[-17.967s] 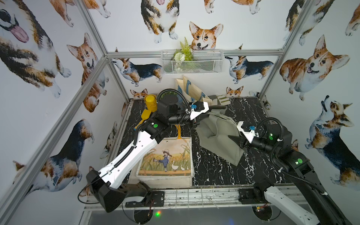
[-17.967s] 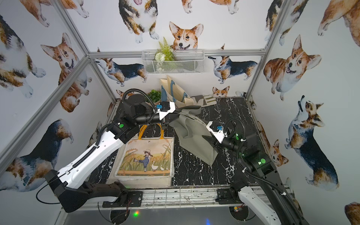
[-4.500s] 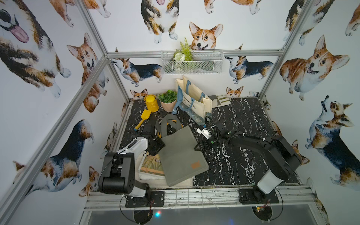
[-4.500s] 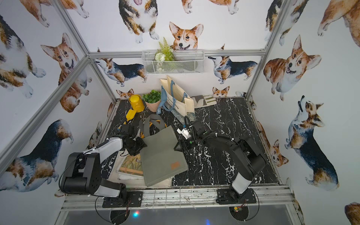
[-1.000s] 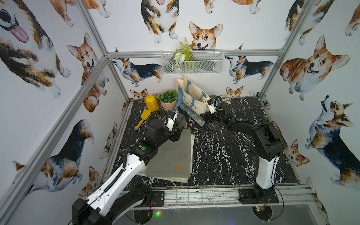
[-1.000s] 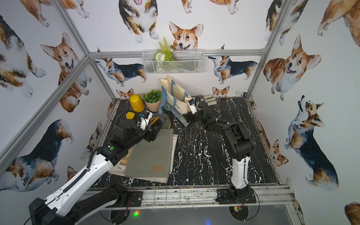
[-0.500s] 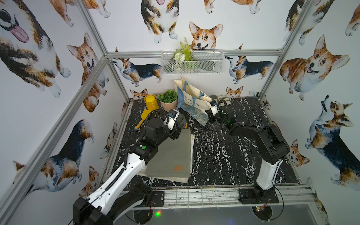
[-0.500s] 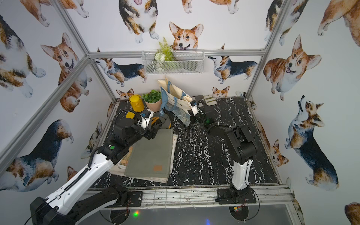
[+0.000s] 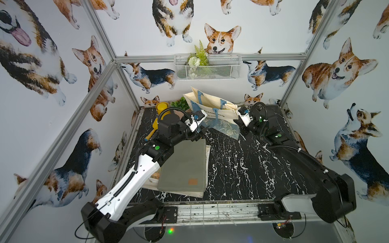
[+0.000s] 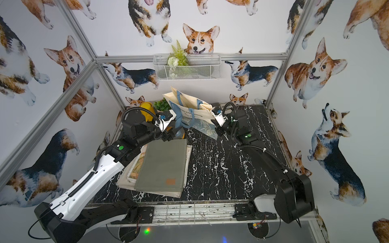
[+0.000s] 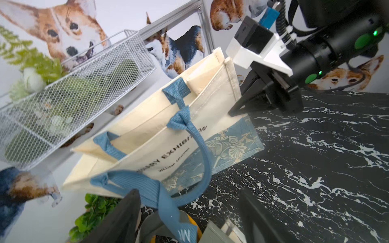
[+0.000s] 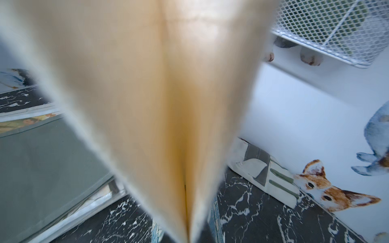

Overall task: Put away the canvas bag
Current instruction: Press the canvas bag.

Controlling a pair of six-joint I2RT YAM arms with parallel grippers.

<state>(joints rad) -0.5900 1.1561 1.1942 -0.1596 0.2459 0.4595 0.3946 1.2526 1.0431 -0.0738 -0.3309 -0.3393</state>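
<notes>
at the upper centre of both top views, the cream canvas bag (image 9: 212, 108) stands on the black tabletop (image 9: 242, 164). the right end effector (image 9: 237, 122) is clamped on its side edge; the left end effector (image 11: 189, 190) gapes wide, a blue handle (image 11: 202, 147) between its fingers (image 11: 117, 214).

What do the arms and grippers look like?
The left arm has a white shell with a black ribbed cable strip; the right arm is mostly black, white near its base. Both carry green dots, looped black hoses and white camera mounts. The left gripper and right gripper have black fingers.
</notes>
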